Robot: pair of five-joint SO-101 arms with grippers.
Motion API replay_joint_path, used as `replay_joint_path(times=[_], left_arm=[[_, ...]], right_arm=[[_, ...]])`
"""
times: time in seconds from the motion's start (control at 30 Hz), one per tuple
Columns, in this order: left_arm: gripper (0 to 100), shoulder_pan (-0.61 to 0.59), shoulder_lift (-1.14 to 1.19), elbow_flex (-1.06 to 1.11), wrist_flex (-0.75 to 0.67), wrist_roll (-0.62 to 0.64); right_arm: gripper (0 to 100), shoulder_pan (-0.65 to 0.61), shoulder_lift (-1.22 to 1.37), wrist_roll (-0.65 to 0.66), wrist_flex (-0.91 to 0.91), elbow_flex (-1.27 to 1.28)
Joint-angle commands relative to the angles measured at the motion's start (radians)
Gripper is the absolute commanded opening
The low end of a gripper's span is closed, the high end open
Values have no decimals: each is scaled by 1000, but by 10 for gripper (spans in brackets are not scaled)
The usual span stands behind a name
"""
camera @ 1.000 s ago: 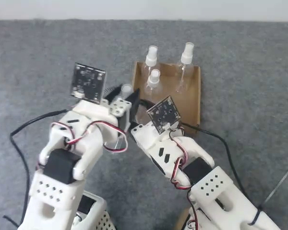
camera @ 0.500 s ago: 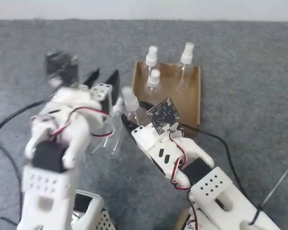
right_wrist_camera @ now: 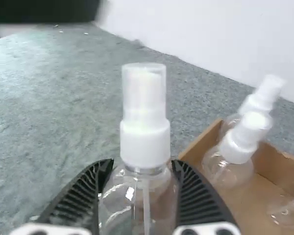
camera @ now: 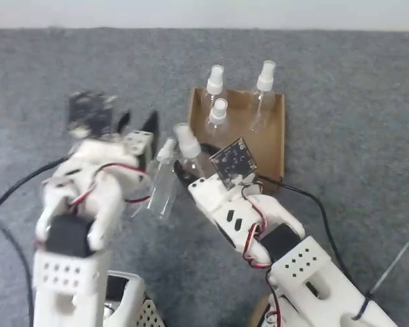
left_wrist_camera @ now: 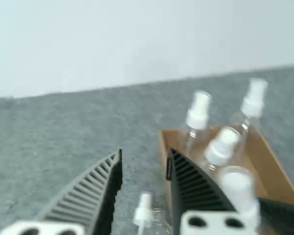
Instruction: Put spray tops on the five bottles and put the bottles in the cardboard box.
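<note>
My left pincer (left_wrist_camera: 144, 154) hangs part open and empty above a lying bottle (camera: 160, 185) on the grey counter, long axis running away from me, spray top farthest. My right pincer (right_wrist_camera: 142, 166) is clamped on an upright bottle (right_wrist_camera: 137, 196), top skyward, just beside the cardboard box (camera: 278, 129).

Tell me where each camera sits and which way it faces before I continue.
High view: fixed above and behind the arms, looking down the table; both arms show, the cardboard box beyond them.
Left wrist view: on the left arm, facing past its open left pincer at a loose bottle on the table.
Right wrist view: on the right arm, facing along the right pincer, shut on the held bottle.
Shared: both wrist views show the box holding three bottles.
</note>
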Motion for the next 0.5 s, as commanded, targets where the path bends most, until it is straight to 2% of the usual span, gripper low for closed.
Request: replay_joint_path(times=[0.0, 0.1, 0.23, 0.47], left_arm=[[141, -58, -160, -19, 95, -12], [141, -25, -245, 62, 137, -14], [141, 26, -331, 243, 121, -58], [141, -23, -445, 484, 55, -100]], right_arm=[[6, 88, -30, -15, 42, -115], [6, 150, -24, -17, 117, -210], [6, 199, -22, -17, 168, -307], [6, 361, -21, -17, 71, -319]])
